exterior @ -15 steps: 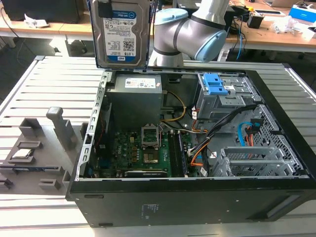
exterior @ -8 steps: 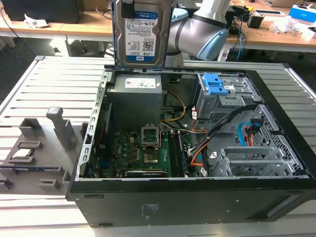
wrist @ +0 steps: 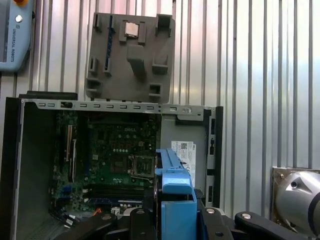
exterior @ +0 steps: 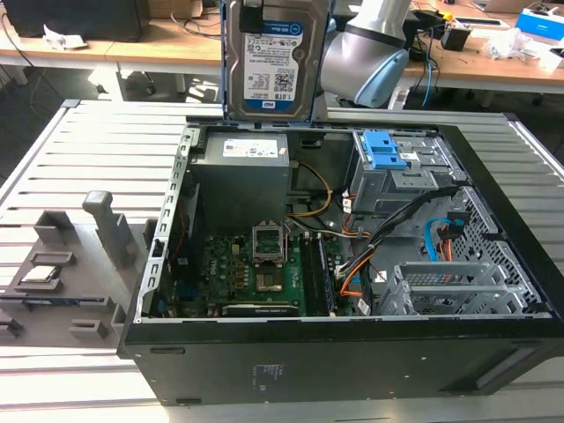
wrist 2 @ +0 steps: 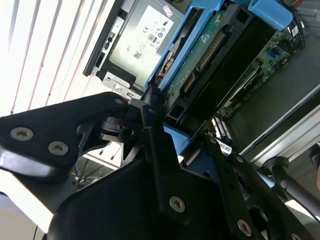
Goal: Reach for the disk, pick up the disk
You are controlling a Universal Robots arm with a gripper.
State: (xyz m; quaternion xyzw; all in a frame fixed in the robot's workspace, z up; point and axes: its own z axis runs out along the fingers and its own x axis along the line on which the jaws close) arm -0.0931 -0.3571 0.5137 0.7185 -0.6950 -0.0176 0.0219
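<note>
The disk point(exterior: 273, 57), a silver-grey hard drive with a white-and-blue label in a blue bracket, hangs upright in the air above the back of the open computer case point(exterior: 335, 352) in the exterior view. My gripper point(exterior: 251, 11) grips its upper end at that view's top edge. In the second wrist view, the black fingers point(wrist 2: 150, 115) clamp the blue bracket of the disk point(wrist 2: 210, 55), with my gripper point(wrist 2: 180, 130) shut on it. The first wrist view shows the disk's blue bracket edge point(wrist: 175, 175) between the finger links, my gripper point(wrist: 175, 216) closed around it.
Inside the case lie the power supply point(exterior: 247, 167), the motherboard point(exterior: 264, 273) and a drive bay with a blue latch point(exterior: 383, 150). A grey fixture holding a small CPU chip point(exterior: 42, 273) sits on the slatted table at the exterior view's left. The arm point(exterior: 366, 53) stands behind.
</note>
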